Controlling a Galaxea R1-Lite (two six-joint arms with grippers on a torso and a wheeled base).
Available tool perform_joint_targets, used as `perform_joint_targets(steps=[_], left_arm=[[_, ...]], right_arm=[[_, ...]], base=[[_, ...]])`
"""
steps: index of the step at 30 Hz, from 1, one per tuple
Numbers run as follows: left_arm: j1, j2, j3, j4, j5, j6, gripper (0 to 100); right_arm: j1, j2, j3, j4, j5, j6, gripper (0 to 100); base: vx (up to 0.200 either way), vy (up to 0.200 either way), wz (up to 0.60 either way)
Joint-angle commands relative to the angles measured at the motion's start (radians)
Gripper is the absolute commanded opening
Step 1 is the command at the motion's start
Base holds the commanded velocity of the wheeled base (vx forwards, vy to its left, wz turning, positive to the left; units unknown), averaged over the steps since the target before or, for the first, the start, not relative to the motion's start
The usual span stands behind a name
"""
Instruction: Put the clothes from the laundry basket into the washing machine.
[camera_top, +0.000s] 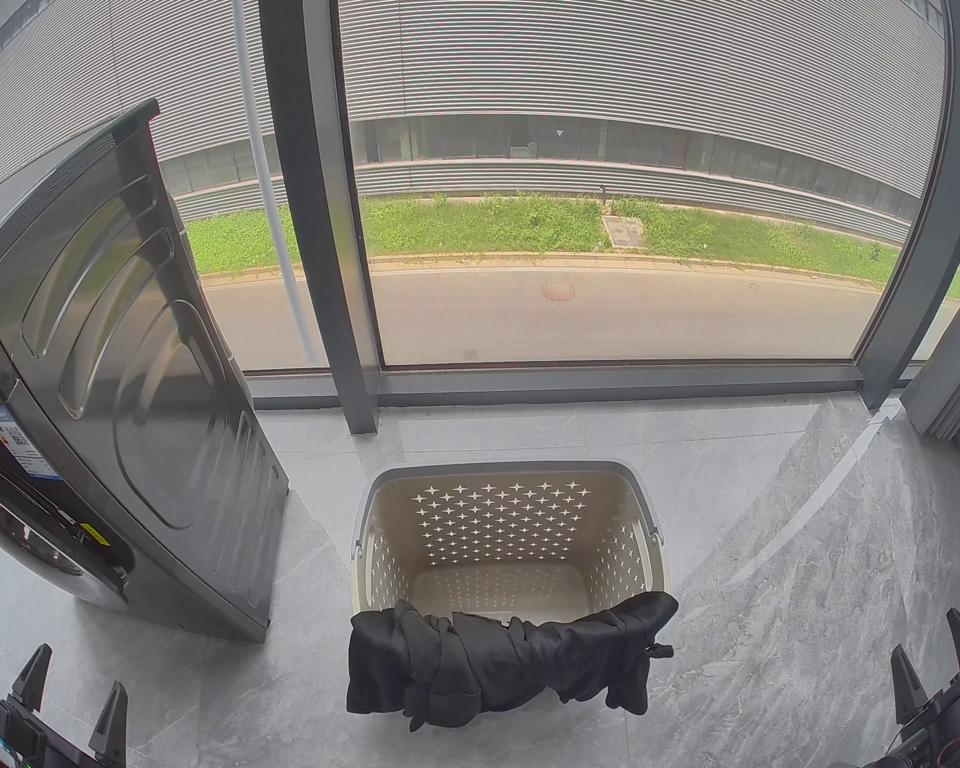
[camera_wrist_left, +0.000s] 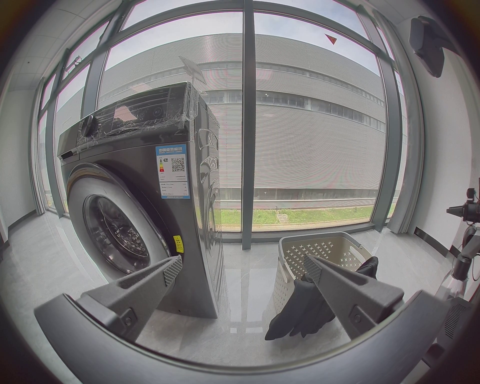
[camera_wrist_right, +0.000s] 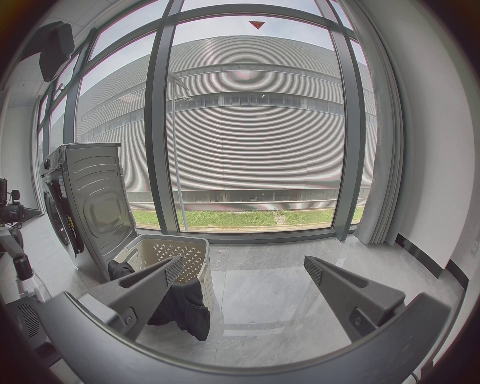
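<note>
It looked like a laundry corner set up in a modern commercial building, not a lived-in home. A grey front-loading washing machine stood free on a polished grey stone-look floor, with plastic film over its top and a label on its front. Floor-to-ceiling glass in dark window frames faced a road, a grass strip and a large ribbed facade. A pale curtain hung at one side, and a plastic laundry basket sat on the floor
</note>
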Motion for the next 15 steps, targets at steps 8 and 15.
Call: perform_joint_targets(steps=[8,15], left_arm=[[0.0,-0.017,0.018,-0.001,0.0,0.0,100],[0.0,-0.017,0.018,-0.001,0.0,-0.003,100]], right_arm=[[0.0,-0.016,0.018,0.0,0.001,0.0,100],[0.0,-0.016,0.018,0.0,0.001,0.0,100]], base=[[0.05,0.0,0.0],[0.086,0.0,0.0]])
